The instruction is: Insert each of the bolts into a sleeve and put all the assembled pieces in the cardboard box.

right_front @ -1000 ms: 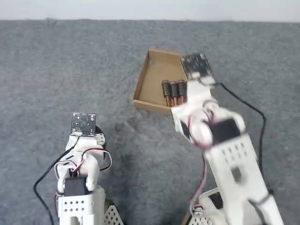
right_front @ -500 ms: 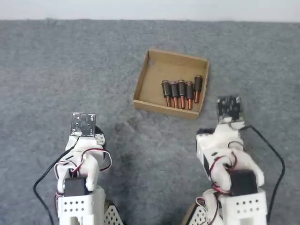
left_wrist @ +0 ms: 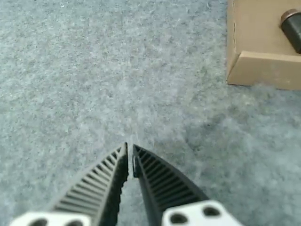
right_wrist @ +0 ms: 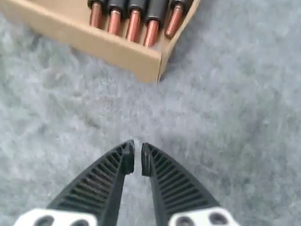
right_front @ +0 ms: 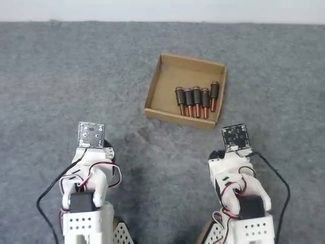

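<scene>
Overhead shot plus two wrist-cam shots of two small white robot arms at a grey, carpet-like tabletop (right_front: 76, 66). An open cardboard box (right_front: 175, 73) sits near centre, on the far side from the arms. Inside it, five assembled pieces (right_front: 197, 100) lie side by side in a row, each dark at one end & copper at the other, copper ends toward the box's near wall. The left arm (right_front: 84, 188) and right arm (right_front: 238, 195) sit folded low at the near edge, well apart from each other, w/ the right arm nearer the box.

Left jaws: all but closed, tips a sliver apart, holding nothing, over bare tabletop. Right jaws: also nearly closed w/ a thin gap, empty, pointing toward the box's near wall.

Step, as a judgement: every piece seen is already assembled & boxed, so the task looks complete. Next move prob. calls for no grasp, only parking the arms. A check for stray parts beyond the frame edges would be wise.

View differences: the high view gives the full count, box outline & both arms. The left wrist view catches one corner of the cardboard box (left_wrist: 263, 70) & the dark end of one of the assembled pieces (left_wrist: 292, 26). The right wrist view shows the copper ends of the assembled pieces (right_wrist: 134, 23) close up behind the box wall (right_wrist: 108, 47). Each wrist view gives its own jaw gap close up.
</scene>
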### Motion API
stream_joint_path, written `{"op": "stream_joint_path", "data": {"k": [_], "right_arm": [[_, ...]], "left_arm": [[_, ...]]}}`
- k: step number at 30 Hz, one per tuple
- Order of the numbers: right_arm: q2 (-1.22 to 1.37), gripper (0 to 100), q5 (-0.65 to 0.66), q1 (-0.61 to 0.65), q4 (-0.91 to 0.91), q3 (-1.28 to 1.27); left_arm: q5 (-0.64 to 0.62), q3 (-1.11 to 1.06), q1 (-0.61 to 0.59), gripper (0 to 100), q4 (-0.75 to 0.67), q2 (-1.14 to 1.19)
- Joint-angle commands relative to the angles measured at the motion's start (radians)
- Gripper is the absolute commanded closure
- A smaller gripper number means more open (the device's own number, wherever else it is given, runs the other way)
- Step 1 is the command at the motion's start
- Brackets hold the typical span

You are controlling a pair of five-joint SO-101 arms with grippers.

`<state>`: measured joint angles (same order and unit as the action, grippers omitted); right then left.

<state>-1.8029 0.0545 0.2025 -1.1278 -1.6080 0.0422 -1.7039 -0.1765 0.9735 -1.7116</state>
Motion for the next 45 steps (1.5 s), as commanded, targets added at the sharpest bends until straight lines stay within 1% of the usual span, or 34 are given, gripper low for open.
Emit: {"op": "stream_joint_path", "data": {"k": [1, 6, 8, 14, 16, 22, 24, 45], "right_arm": [[-0.008, 99.2, 0.008, 0.004, -0.004, 0.026], [-0.008, 99.2, 0.008, 0.005, -0.010, -0.015], [-0.008, 99.2, 0.008, 0.005, -0.001, -0.074], [-0.012, 99.2, 0.009, -0.004, -0.013, -0.074], [-0.012, 99.2, 0.009, 0.004, -0.050, -0.077], [-0.012, 99.2, 0.011, 0.004, -0.140, -0.077], [-0.012, 99.2, 0.014, -0.001, -0.168, -0.077], [-0.012, 99.2, 0.014, -0.001, -0.185, -0.077]], "left_arm": [[0.009, 0.013, 0.006, 99, 0.006, -0.005], [0.009, 0.013, 0.003, 99, 0.009, -0.005], [0.009, 0.013, 0.002, 99, 0.040, -0.011], [0.005, 0.013, 0.000, 99, 0.054, -0.011], [0.005, 0.013, 0.000, 99, 0.063, -0.011], [0.009, 0.030, 0.029, 99, 0.226, -0.012], [0.008, 0.033, 0.026, 99, 0.250, -0.012], [0.008, 0.033, 0.028, 99, 0.247, -0.012]]}}
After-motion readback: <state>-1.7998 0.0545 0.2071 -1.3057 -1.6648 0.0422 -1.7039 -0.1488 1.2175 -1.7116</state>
